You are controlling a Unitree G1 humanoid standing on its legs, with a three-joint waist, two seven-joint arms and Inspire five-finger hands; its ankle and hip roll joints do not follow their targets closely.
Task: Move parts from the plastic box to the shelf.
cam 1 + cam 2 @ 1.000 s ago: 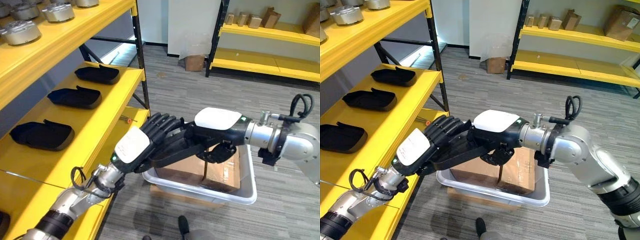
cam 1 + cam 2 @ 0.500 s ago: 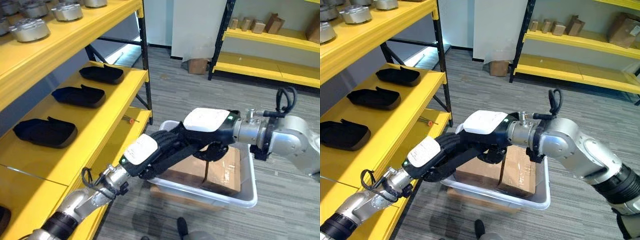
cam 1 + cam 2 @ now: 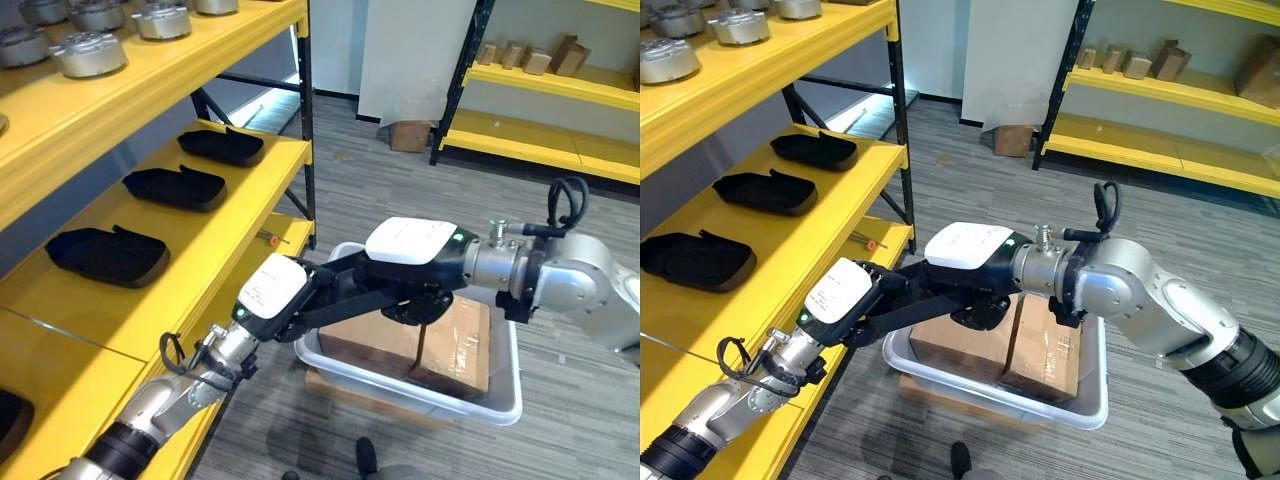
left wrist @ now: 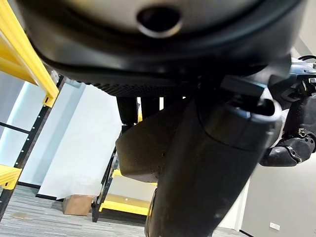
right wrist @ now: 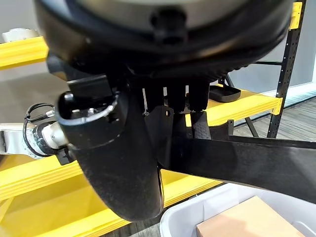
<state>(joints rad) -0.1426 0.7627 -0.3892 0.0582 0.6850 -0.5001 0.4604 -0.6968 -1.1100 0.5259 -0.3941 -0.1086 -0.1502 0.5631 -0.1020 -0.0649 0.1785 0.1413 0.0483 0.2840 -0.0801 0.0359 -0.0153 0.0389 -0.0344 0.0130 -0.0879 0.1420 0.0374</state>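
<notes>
Fingers of both hands on part

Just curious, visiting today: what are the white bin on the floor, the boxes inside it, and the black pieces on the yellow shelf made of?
The white bin looks like smooth, slightly glossy plastic. The boxes seem to be brown cardboard with shiny tape seams. The black pieces look like matte moulded plastic or rubber; I cannot tell which.

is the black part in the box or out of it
Out: both hands, left hand and right hand, hold the black part above the plastic box's rim.
</notes>
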